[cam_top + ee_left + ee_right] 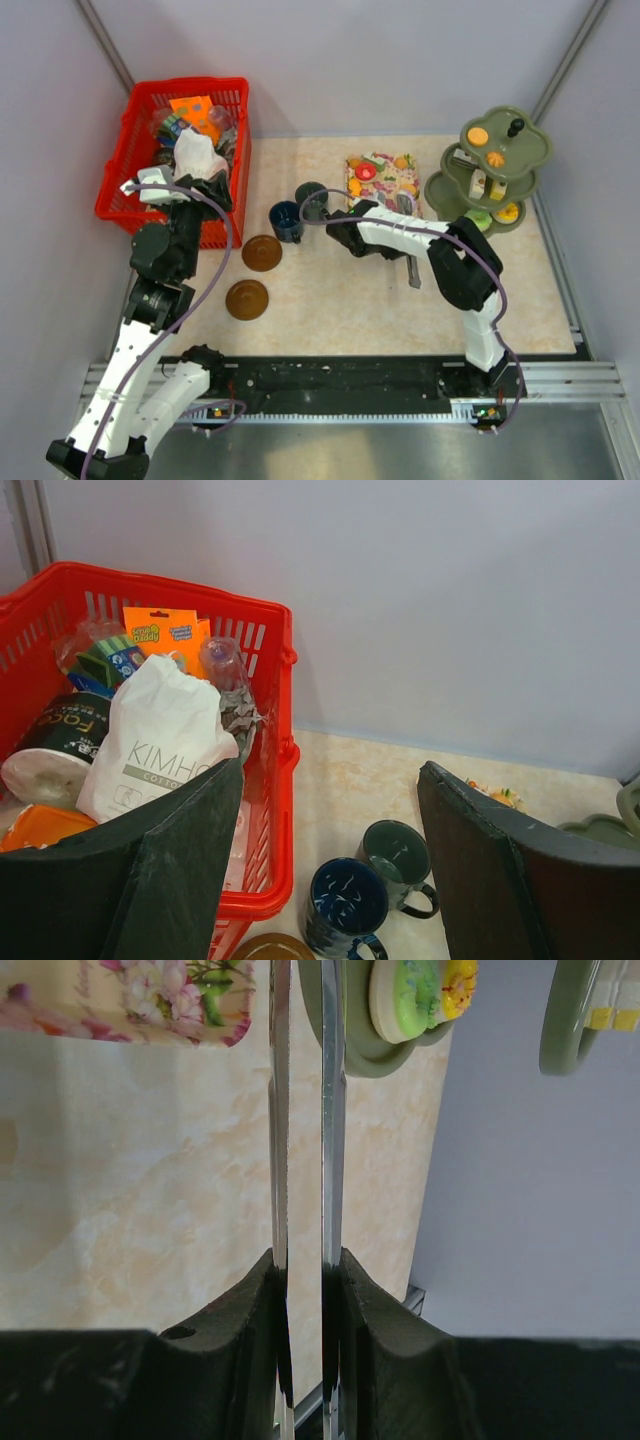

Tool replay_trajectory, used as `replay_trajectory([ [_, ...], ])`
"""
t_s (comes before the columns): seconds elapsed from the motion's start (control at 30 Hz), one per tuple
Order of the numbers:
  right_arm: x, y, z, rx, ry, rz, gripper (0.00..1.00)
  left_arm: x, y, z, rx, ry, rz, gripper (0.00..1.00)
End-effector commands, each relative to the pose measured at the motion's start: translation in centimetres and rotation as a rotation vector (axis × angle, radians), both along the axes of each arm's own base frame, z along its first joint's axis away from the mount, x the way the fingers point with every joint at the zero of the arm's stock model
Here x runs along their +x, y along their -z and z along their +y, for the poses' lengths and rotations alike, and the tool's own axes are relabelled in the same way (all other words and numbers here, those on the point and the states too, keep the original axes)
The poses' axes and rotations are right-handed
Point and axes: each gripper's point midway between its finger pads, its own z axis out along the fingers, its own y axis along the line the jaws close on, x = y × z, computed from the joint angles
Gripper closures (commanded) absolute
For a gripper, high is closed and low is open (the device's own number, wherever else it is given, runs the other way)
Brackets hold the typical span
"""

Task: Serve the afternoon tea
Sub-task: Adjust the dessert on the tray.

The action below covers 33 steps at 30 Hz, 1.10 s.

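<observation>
Nearest the lens, the right gripper (305, 1260) is closed on the thin metal tongs (333, 1110), pressing the two blades almost together with their tips aimed toward the lowest tier of the stand; the left gripper (332, 770) hangs with its jaws wide apart and nothing between them, above the basket's near corner with the mugs just below. Table (330, 310): pale marbled surface bearing everything else. Red basket (190, 86): far left corner, full of mixed packets and no part of the serving. Three-tier stand (525, 150): far right corner, upright, with orange pastries (478, 136) on its top tier, further pieces on the middle tier, and a green doughnut (420, 995) and a separate yellow piece on its lowest tier. Floral box (395, 190): just left of the stand, with a red doughnut (366, 172) and other small pieces on it. Navy mug (287, 220) and dark-green mug (312, 198): side by side on the bare table, left of the box. Two brown saucers (262, 252): near the mugs, both bare. Judged progress: the stand is partly stocked; moving the pieces on the box and seating each mug on a saucer appear left to do
</observation>
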Motion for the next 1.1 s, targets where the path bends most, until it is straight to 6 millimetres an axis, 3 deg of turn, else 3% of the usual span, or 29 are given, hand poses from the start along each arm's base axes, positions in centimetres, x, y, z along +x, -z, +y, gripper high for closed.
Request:
replay_trajectory([
  [0.0,0.4,-1.3,0.6,-0.078,-0.036,-0.066,0.96,-0.5,-1.6,0.4,-0.012,-0.014,-0.062,0.24],
  [0.6,-2.9,2.3,2.3,-0.24,-0.165,0.019,0.89,-0.5,-1.6,0.5,-0.01,-0.019,-0.062,0.24],
  [1.07,-3.5,2.7,3.7,-0.22,-0.22,0.028,0.75,-0.6,-1.7,0.5,-0.01,-0.019,-0.066,0.24],
])
